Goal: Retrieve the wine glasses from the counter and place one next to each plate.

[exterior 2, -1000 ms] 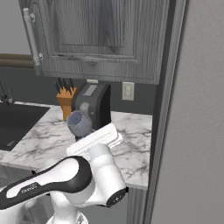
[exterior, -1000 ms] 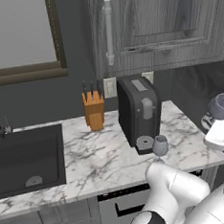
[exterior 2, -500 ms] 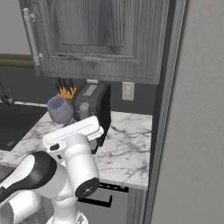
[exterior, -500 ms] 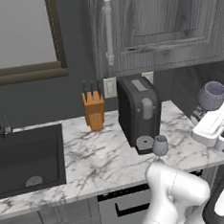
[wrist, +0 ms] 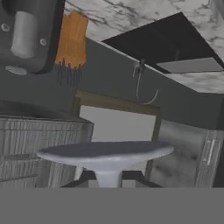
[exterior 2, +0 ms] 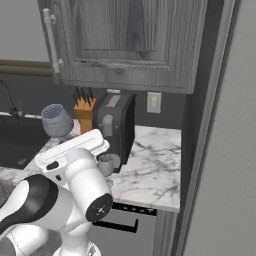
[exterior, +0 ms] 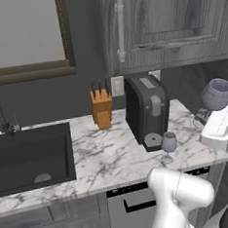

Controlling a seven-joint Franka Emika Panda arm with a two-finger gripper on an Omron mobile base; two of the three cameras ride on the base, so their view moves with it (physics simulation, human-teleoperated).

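My gripper is shut on the stem of one clear greyish wine glass and holds it lifted above the right end of the marble counter. From the right base camera the held glass stands over the gripper. In the hand view its round foot spans the frame just above my gripper. The second wine glass stands upright on the counter in front of the coffee machine, also seen as the glass. The plates are out of view.
A black coffee machine and an orange knife block stand at the back of the counter. The black sink with its faucet lies to the left. Grey wall cabinets hang overhead; a tall dark panel closes the right.
The arm has swung, carrying the held glass leftward in the right base view and slightly up and left in the left base view. The glass on the counter has not moved.
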